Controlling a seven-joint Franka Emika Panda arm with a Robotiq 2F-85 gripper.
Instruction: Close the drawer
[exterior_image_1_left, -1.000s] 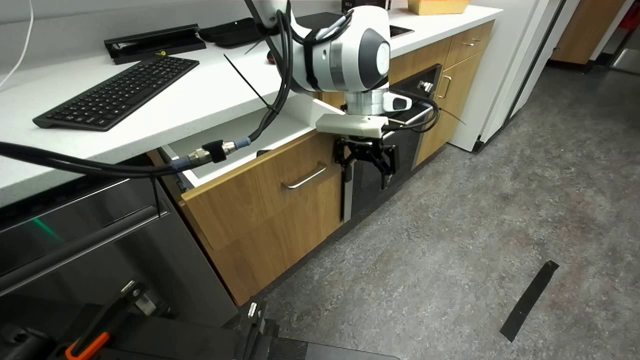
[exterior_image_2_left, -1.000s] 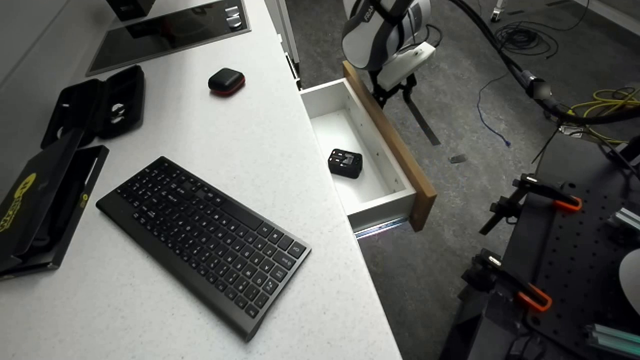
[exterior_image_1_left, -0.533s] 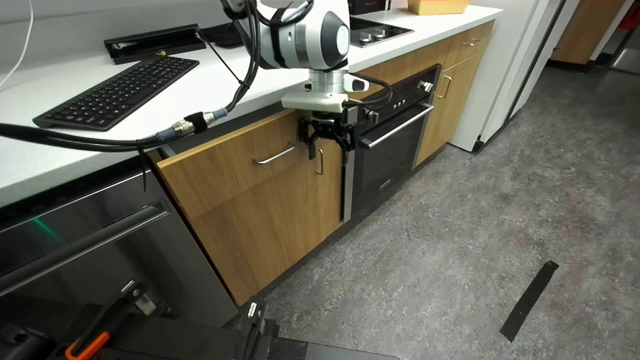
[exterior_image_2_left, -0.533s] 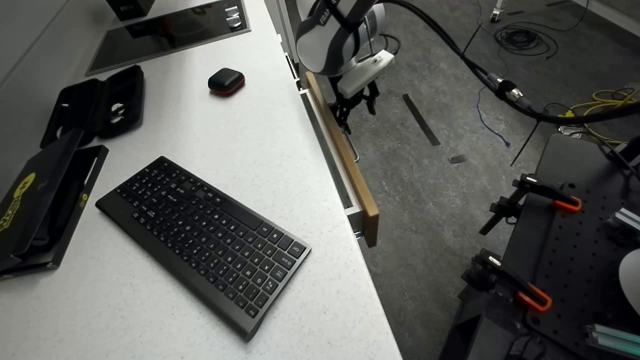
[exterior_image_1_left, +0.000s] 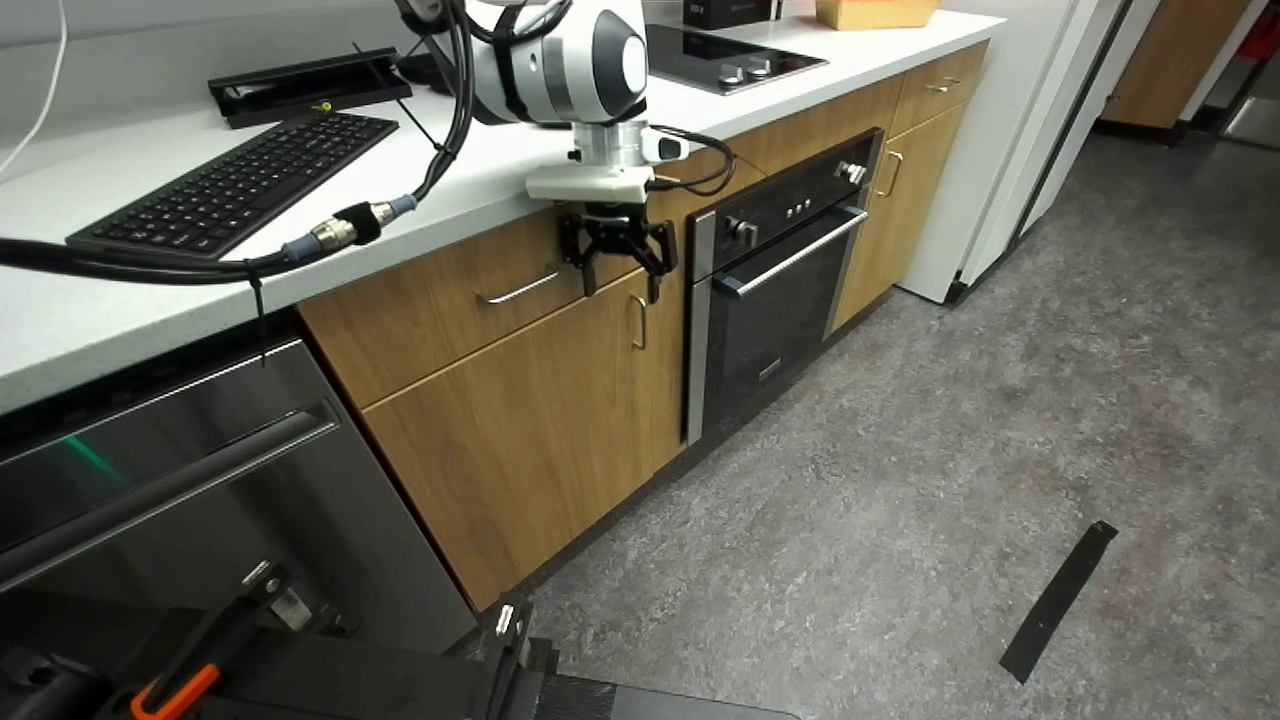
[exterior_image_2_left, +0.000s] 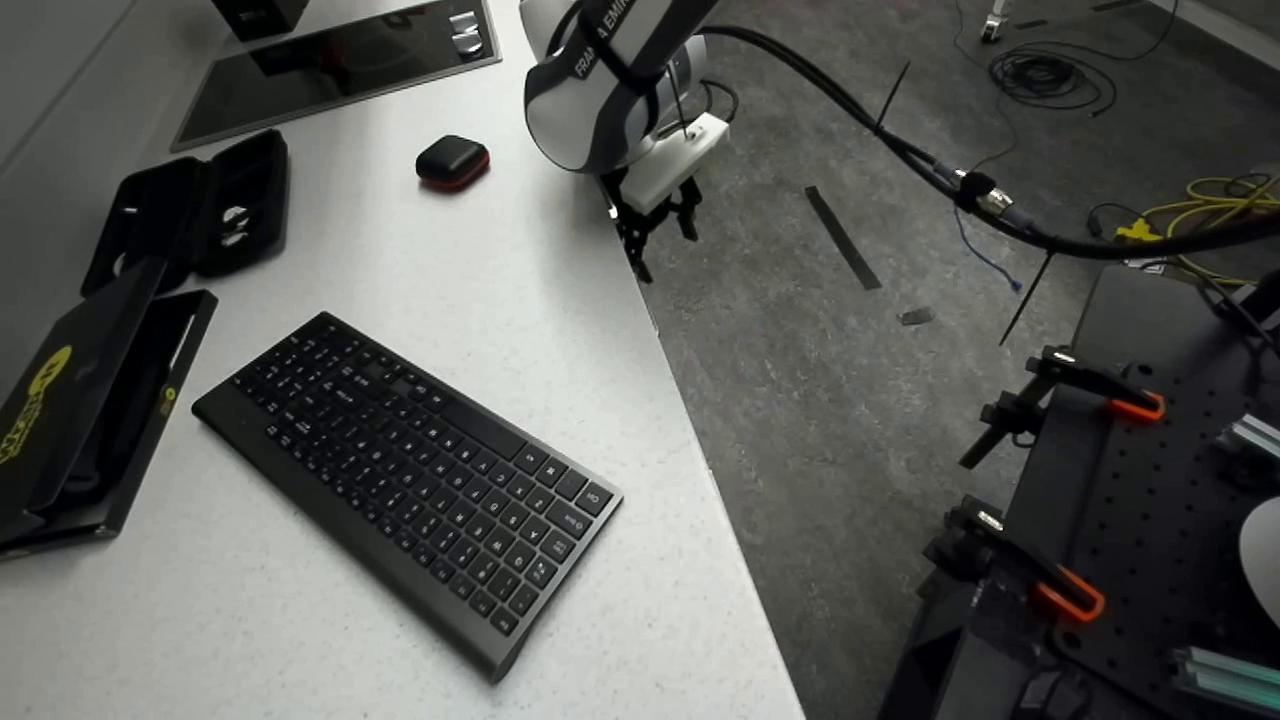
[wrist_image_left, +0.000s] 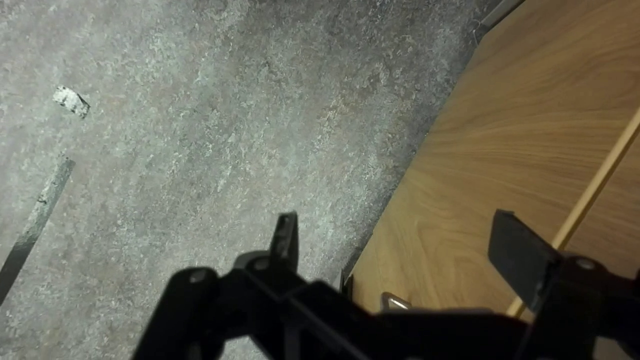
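The drawer (exterior_image_1_left: 430, 310) is sitting flush under the counter (exterior_image_1_left: 370, 175). The gripper (exterior_image_1_left: 621, 290) is hanging just beside the handle (exterior_image_1_left: 520, 288), its fingers (wrist_image_left: 517, 257) standing wide apart and holding nothing

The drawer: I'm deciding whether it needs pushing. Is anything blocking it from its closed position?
Nothing visible stands in the way: the drawer already looks flush with the cabinet door below. The open pincer is outside, not behind it; contact is unclear.
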